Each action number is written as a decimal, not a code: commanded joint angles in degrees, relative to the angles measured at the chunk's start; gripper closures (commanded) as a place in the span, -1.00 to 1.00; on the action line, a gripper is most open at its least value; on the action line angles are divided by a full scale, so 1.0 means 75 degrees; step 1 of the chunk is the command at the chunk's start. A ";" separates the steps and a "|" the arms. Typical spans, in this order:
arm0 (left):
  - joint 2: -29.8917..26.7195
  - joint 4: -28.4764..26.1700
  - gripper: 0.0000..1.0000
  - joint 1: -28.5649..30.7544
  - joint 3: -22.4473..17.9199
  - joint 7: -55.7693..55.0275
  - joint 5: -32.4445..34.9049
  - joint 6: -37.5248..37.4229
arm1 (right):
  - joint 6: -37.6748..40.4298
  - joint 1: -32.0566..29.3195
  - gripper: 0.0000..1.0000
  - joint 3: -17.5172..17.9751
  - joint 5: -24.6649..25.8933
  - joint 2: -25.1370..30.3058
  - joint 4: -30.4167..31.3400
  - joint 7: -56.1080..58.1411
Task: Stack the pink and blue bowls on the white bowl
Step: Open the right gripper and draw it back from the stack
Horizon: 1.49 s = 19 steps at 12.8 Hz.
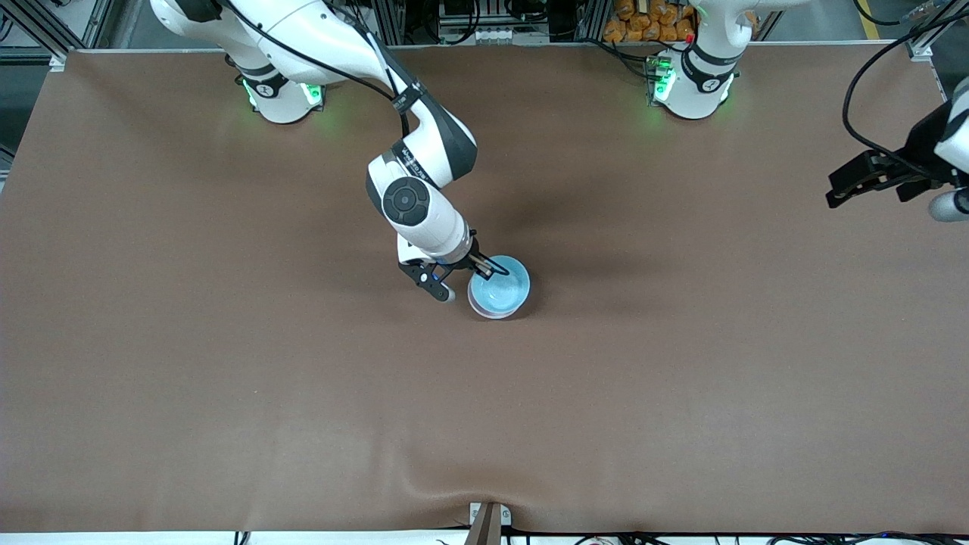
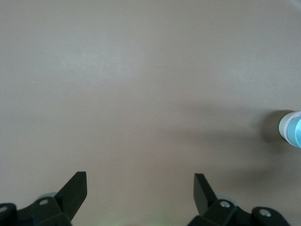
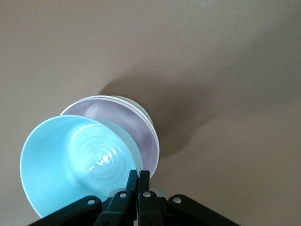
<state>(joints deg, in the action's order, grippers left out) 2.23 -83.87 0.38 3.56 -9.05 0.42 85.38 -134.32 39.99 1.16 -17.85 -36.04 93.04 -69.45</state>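
My right gripper [image 1: 487, 266] is shut on the rim of the light blue bowl [image 1: 501, 284]. In the right wrist view the gripper [image 3: 138, 175] pinches that rim, and the blue bowl [image 3: 75, 162] hangs tilted and partly over the pale pink bowl [image 3: 129, 125]. The pink bowl sits nested in the white bowl [image 3: 141, 109], of which only a thin rim shows. The stack stands at the middle of the table. My left gripper [image 1: 833, 193] is open and empty, waiting over the left arm's end of the table; it also shows in the left wrist view [image 2: 139, 176].
The brown table cover [image 1: 227, 363] has a slight wrinkle near the front edge [image 1: 454, 477]. A small bracket [image 1: 488, 518] sits at the middle of the front edge. The left wrist view catches the edge of the blue bowl [image 2: 294, 129] farther off.
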 commanded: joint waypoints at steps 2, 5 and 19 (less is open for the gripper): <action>-0.0180 -0.0114 -1.00 0.0043 -0.0017 0.0141 -0.0127 -0.0099 | -0.0032 0.0036 1.00 -0.0119 0.0293 -0.0069 -0.0019 -0.0185; -0.0180 -0.0126 -1.00 0.0055 -0.0029 0.0152 -0.0127 -0.0181 | -0.0032 0.0001 0.01 -0.0189 0.0294 -0.0069 -0.0031 -0.0197; -0.0145 -0.0079 -1.00 0.0196 0.0018 0.0434 -0.0127 -0.0310 | 0.4757 -0.3450 -1.00 -0.0132 0.0271 0.0200 -0.3404 0.5512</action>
<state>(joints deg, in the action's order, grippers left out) 2.21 -84.05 1.53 3.68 -6.72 0.36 83.72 -103.52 20.01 -1.54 -16.12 -34.53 70.90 -37.73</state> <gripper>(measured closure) 0.000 0.000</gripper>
